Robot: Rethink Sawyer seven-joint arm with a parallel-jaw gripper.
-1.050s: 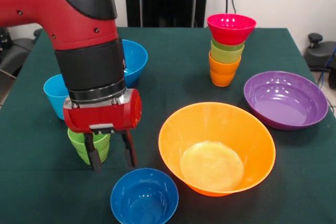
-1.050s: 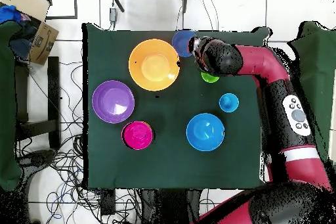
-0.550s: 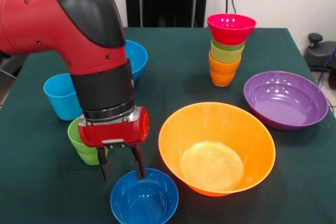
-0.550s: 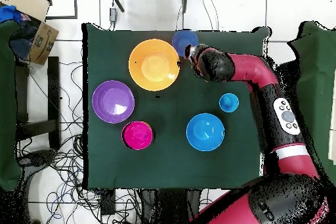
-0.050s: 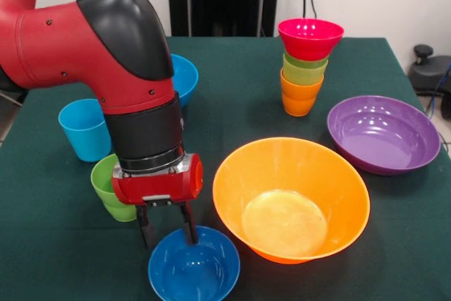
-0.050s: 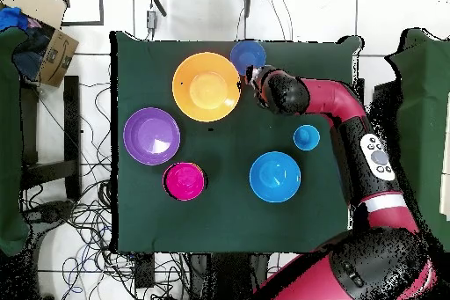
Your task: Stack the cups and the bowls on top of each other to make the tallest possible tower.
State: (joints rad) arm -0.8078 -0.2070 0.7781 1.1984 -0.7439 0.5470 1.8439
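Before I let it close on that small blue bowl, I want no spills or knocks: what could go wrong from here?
The gripper is open, its fingers straddling the far rim of the small blue bowl. A thin glossy rim may slip, or the bowl may tilt when lifted. The bowl sits near the table's front edge, so a push could slide it off. The green stepped cup stands right behind the gripper, and the large orange bowl is close beside; a swing could knock either.

orange bowl (image 5: 291, 199), purple bowl (image 5: 382, 134), green tablecloth (image 5: 239, 96)
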